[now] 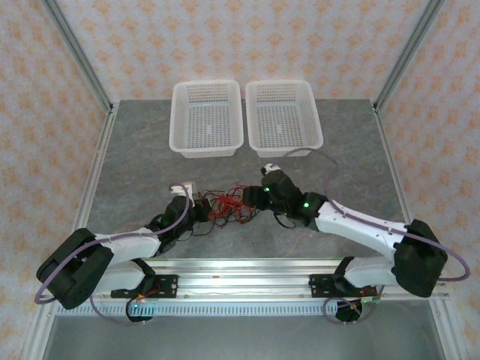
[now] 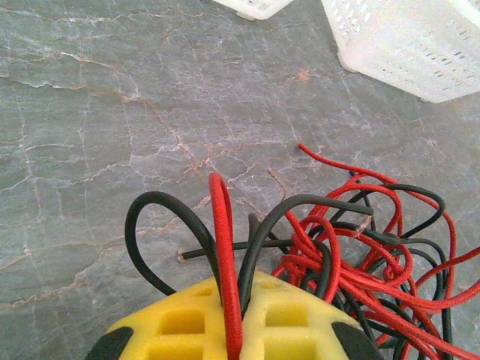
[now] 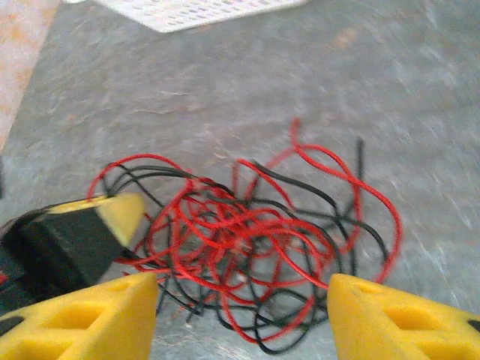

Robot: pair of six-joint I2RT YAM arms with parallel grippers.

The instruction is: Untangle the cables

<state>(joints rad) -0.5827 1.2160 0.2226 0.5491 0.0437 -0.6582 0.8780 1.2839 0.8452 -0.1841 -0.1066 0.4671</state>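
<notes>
Up close, left end effector pinches cables; overhead, grip seemingly unclear.

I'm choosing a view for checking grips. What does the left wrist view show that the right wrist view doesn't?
Left wrist: the left fingers shut on red and black cables, with two baskets behind. Right wrist: the right fingers apart, open before the cables, and the left fingers at the tangle's edge. Both: the tangled cables on the table, and one of the baskets.
</notes>
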